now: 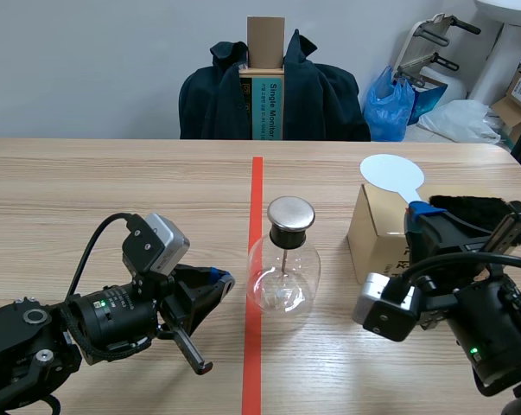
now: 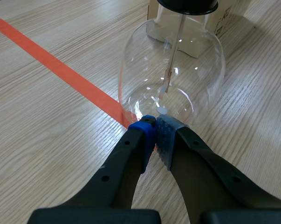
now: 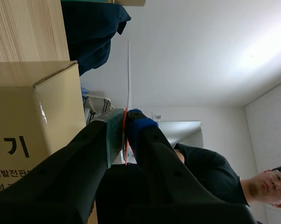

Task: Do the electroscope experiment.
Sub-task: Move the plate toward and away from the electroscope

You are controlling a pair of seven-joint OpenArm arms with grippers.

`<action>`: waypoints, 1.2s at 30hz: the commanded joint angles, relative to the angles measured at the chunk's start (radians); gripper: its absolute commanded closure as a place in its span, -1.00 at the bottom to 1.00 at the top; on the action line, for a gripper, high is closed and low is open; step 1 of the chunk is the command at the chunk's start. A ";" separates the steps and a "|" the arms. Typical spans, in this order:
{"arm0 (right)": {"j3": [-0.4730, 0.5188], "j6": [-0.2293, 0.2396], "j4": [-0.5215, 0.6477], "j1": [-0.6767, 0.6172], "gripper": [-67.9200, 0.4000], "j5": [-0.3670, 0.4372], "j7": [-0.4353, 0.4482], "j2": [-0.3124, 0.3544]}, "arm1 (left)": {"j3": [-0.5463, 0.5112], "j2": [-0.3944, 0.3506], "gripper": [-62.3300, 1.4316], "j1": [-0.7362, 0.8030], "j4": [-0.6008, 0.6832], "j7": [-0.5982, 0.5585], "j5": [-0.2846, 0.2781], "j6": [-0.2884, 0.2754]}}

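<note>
The electroscope, a clear glass flask (image 1: 283, 275) with a round metal cap (image 1: 291, 213) and a thin rod inside, stands on the red tape line at mid-table. My left gripper (image 1: 221, 278) lies low on the table just left of it. In the left wrist view its fingers are shut on nothing (image 2: 155, 126), with the tips right at the flask's (image 2: 173, 70) base. My right gripper (image 1: 420, 209) is raised at the right, shut on the handle of a white round paddle (image 1: 391, 173). The right wrist view shows the paddle (image 3: 128, 70) edge-on between the pads (image 3: 125, 126).
A cardboard box (image 1: 377, 229) stands right of the flask, with a black furry cloth (image 1: 472, 207) on top, close beside my right arm. A dark jacket on a chair (image 1: 320, 95) sits beyond the table's far edge. A person (image 3: 215, 177) shows in the right wrist view.
</note>
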 commanded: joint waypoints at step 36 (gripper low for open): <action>0.007 -0.012 0.018 0.011 0.97 0.010 0.518 0.011 | -0.006 0.003 0.87 -0.003 0.027 -0.017 -0.006 -0.003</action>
